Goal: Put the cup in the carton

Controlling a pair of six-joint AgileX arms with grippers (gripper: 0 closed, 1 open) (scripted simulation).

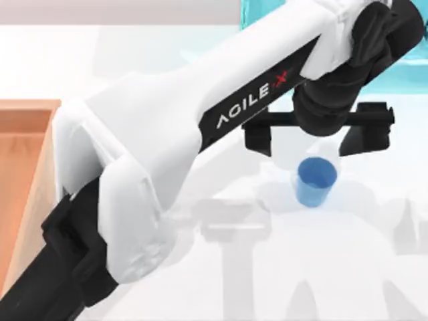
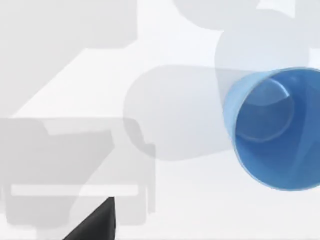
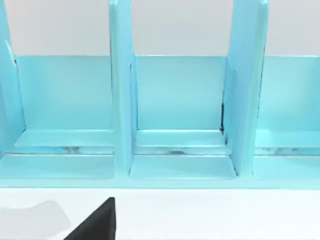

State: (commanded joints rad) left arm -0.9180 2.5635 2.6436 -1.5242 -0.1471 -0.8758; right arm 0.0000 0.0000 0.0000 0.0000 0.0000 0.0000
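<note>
The small blue cup (image 1: 314, 180) stands upright on the white table, right of centre, its mouth facing up. My left arm reaches across the table from the lower left, and my left gripper (image 1: 311, 142) hangs open just behind and above the cup, its two black fingers spread wider than the cup. In the left wrist view the cup (image 2: 277, 130) sits off to one side, and one black fingertip (image 2: 95, 222) shows at the edge. The orange-brown carton (image 1: 23, 160) lies at the table's left edge, far from the cup.
A turquoise shelf-like frame (image 1: 408, 60) stands at the back right, close behind the left gripper. The right wrist view faces its upright dividers (image 3: 120, 90) from close by, with one black fingertip (image 3: 95, 222) of my right gripper off to the side.
</note>
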